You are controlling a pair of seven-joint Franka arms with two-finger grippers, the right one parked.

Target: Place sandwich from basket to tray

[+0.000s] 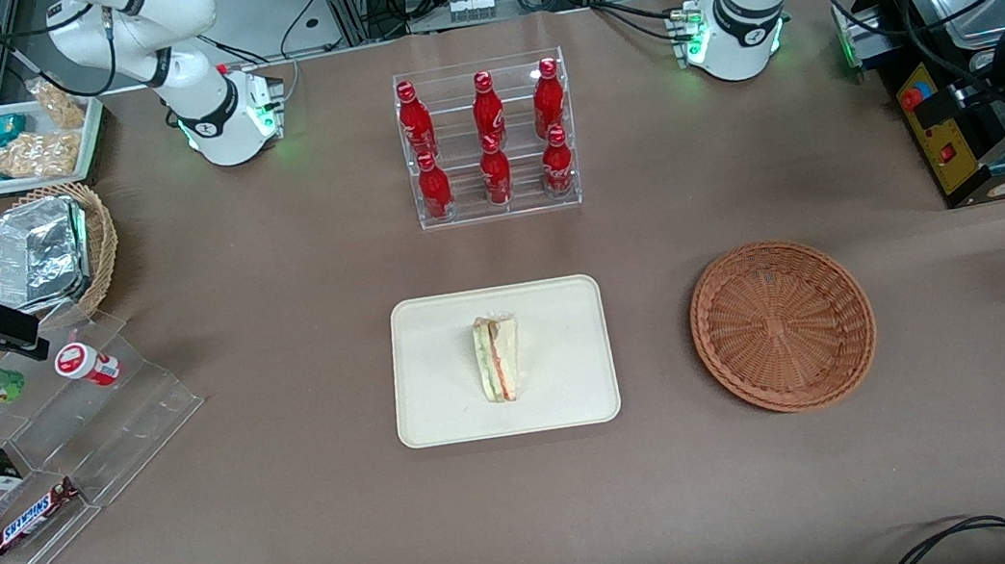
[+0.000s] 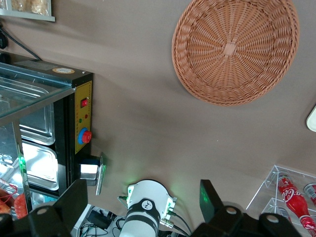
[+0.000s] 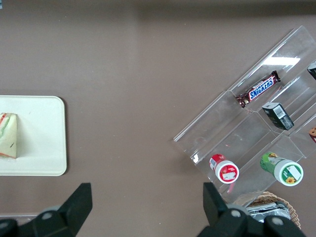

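Observation:
The sandwich (image 1: 499,357), a wrapped wedge with green and red filling, lies near the middle of the cream tray (image 1: 441,406). The right wrist view also catches the sandwich (image 3: 8,134) and the tray's edge (image 3: 44,148). The reddish-brown basket (image 1: 782,324) sits beside the tray, toward the working arm's end, with nothing in it. My gripper (image 2: 142,200) hangs high over the table by the black machine, well away from the basket (image 2: 236,49). Its fingers (image 2: 210,200) stand wide apart and hold nothing.
A clear rack of red bottles (image 1: 489,143) stands farther from the front camera than the tray. A black machine with steel pans (image 1: 947,117) sits at the working arm's end. A stepped acrylic stand of snacks (image 1: 31,460), a tan basket with foil (image 1: 47,250) and a white snack tray (image 1: 18,142) lie toward the parked arm's end.

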